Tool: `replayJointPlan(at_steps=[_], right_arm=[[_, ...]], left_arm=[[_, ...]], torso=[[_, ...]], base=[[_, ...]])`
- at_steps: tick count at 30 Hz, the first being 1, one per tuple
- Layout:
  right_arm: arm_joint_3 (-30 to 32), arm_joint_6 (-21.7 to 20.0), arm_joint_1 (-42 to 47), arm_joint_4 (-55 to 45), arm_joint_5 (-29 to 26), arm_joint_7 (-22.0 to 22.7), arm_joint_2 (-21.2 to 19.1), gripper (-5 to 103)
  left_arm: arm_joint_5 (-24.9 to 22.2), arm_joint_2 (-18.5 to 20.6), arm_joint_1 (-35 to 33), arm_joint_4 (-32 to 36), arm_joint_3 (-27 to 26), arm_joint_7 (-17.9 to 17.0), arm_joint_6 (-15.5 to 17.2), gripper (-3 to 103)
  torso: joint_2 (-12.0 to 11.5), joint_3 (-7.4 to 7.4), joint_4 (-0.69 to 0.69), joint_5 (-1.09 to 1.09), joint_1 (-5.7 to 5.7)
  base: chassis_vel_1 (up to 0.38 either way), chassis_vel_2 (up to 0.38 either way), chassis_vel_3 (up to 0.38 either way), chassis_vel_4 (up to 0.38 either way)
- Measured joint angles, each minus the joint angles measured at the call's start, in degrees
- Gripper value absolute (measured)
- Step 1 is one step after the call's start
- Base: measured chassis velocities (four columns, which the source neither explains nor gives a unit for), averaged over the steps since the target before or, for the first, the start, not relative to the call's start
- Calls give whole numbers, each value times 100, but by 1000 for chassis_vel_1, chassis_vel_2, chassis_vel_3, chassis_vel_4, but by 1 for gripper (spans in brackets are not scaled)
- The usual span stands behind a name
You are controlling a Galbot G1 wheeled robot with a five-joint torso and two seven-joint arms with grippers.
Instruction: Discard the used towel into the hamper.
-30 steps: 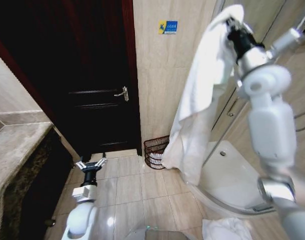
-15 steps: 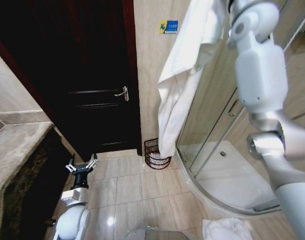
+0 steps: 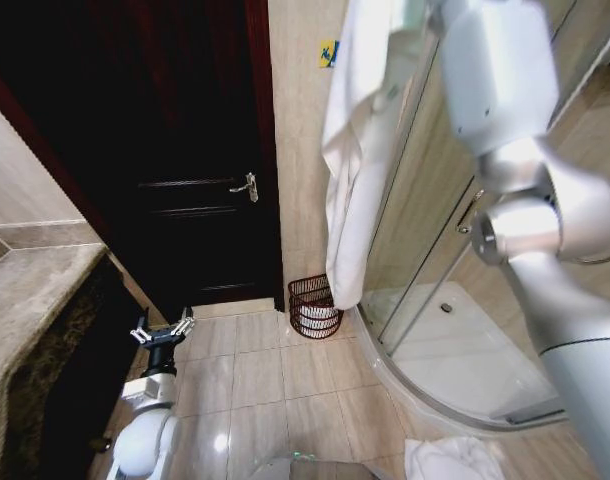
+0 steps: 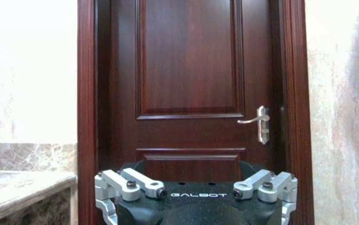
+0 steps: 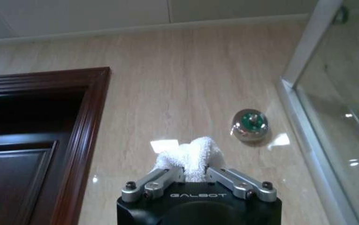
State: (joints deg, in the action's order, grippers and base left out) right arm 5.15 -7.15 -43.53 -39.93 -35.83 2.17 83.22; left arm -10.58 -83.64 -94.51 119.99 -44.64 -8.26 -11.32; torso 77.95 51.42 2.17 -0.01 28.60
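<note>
Beige wall tiles, a dark wooden door (image 3: 185, 150) and a glazed shower enclosure (image 3: 455, 300) framed the scene. "GALBOT" was printed in white on both end effector bodies; a small blue and yellow sticker (image 3: 329, 52) on the wall could not be read. A white, fluffy towel (image 3: 360, 150) was seen draped long from the raised right end effector (image 5: 188, 174), whose fingers were clamped on a bunched fold. The dark red-brown wire hamper (image 3: 312, 305) stood on the floor by the wall, below the towel's hem. The left end effector (image 3: 162, 331) was held low, fingers spread and empty.
</note>
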Motion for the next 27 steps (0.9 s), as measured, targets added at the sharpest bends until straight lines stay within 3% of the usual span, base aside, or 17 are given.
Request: replayJointPlan(at_steps=[8,17,27], right_arm=[[384,-116,-326,611,237,-60,660,3],[499,-72,324,447,389,-180,712,3],[391,300,1151,187,362,-260,745,3]], left_arm=[[-89,76,88,-5,-34,17,20,100],[-93,-3,101,-46,-23,72,-101,100],[-25,17,144,-64,138,70,-95,100]], torso=[[0,0,3,-3,1],[0,2,0,2,3],[0,1,2,-1,1]], base=[[0,0,0,0],[0,0,0,0],[0,0,0,0]])
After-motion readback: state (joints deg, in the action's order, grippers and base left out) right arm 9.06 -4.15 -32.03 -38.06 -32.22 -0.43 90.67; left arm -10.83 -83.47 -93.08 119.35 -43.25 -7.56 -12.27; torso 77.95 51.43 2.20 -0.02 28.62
